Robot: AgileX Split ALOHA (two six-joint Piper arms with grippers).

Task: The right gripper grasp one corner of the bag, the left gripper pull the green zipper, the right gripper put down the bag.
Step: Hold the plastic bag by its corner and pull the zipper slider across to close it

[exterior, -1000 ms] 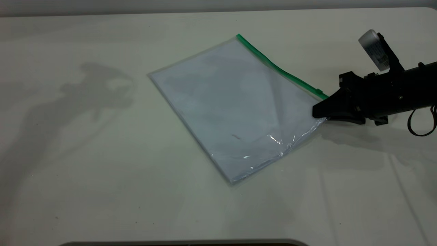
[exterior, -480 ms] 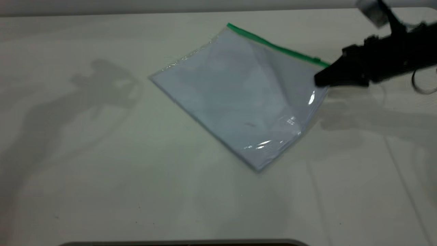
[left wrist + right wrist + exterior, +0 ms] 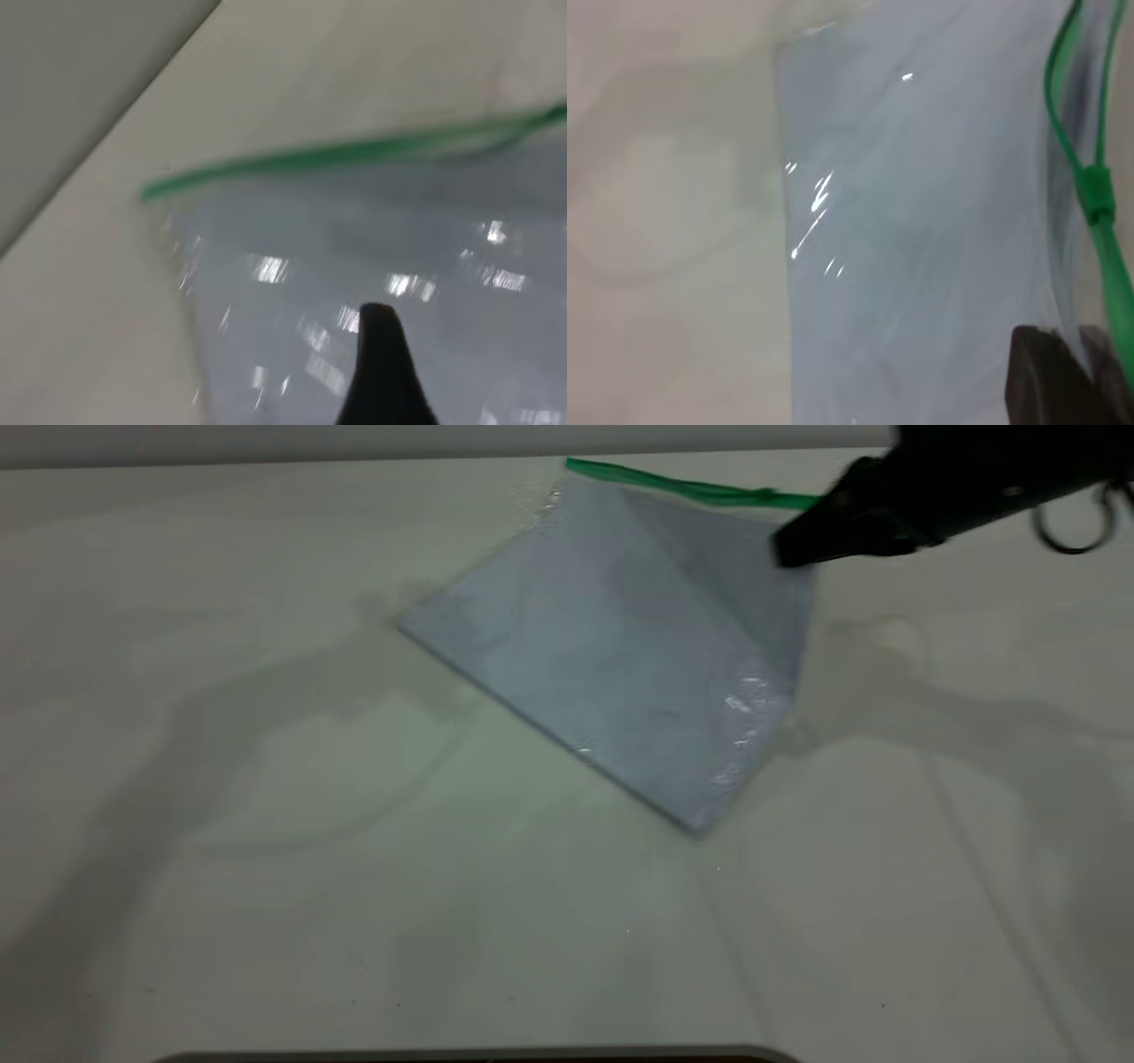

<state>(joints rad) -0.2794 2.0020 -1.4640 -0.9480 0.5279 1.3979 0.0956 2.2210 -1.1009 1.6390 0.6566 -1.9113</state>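
Observation:
The bag is a clear glossy pouch with white sheets inside. It hangs tilted, its near corners still touching the table. The green zipper runs along its raised far edge, and the slider tab sits close to the held corner. My right gripper is shut on that corner, with the film pinched between its jaws. The zipper and slider lie just beyond it. A black part of my left gripper hovers over the bag, short of the zipper; this arm is outside the exterior view.
The white table's far edge meets a grey wall just behind the raised zipper. A dark curved rim shows at the near edge. Arm shadows fall across the table's left half.
My right gripper has risen and moved toward the far edge, drawing the bag corner up with it. The bag tilts more steeply and its zipper edge stands higher.

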